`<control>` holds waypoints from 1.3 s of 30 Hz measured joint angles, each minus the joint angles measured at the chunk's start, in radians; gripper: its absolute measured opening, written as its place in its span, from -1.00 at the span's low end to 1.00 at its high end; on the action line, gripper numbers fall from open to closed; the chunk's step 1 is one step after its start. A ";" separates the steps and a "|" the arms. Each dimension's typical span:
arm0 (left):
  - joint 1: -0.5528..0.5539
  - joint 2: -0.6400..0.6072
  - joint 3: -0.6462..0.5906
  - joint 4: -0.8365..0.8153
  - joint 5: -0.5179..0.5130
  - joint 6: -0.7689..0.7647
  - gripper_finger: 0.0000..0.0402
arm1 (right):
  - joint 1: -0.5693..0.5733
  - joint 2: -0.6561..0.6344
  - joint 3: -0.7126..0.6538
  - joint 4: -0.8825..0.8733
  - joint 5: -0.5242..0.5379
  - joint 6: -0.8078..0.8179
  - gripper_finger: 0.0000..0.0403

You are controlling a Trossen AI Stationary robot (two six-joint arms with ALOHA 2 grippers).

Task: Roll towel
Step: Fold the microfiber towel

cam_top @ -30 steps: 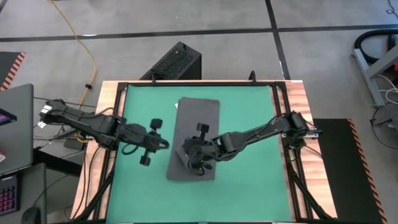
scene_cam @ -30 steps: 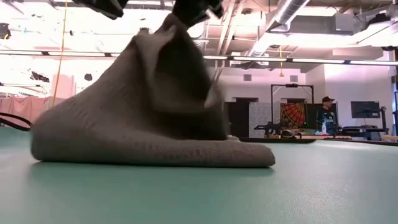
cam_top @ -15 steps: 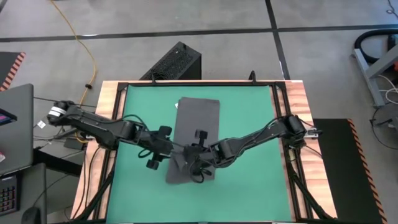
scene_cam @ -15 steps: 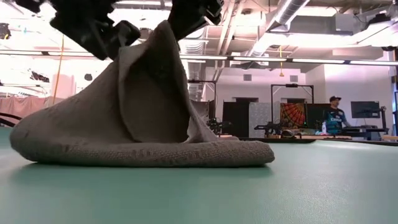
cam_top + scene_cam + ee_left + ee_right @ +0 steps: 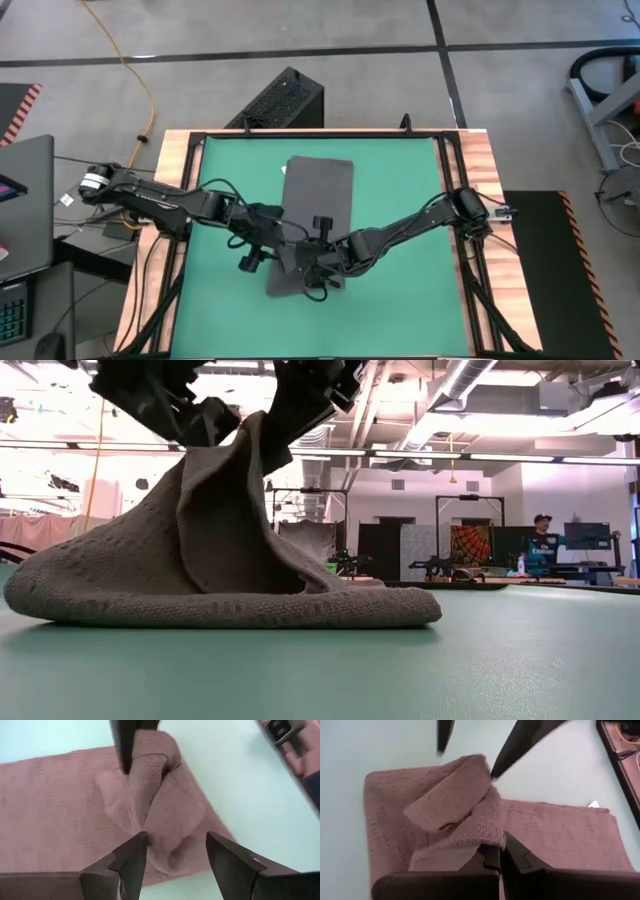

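Towel (image 5: 318,215) lies mid-mat on the surface, its near end bunched up; from above, the left end effector (image 5: 272,238) has slid in against it since a second ago. Low down, the peak hangs pinched in the right end effector (image 5: 300,400). Left wrist: fingers (image 5: 131,862) spread wide, straddling the fold. Right wrist: fingers (image 5: 514,854) clamped on cloth.

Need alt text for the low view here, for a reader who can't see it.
A grey towel is pulled up into a peak on the green mat, pinched at its top by the right hand. The left hand is open beside the peak. A person stands far behind.
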 joint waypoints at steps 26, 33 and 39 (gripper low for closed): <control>-0.144 0.024 -0.001 0.001 0.058 -0.178 -0.55 | -0.015 0.002 0.000 -0.035 -0.001 0.000 -0.94; -0.142 0.012 0.000 0.007 -0.073 -0.171 -0.56 | -0.015 0.002 0.000 -0.036 -0.001 0.013 -0.94; -0.124 0.012 0.000 0.044 -0.020 -0.096 -0.56 | -0.015 0.002 0.000 -0.034 -0.001 0.016 -0.94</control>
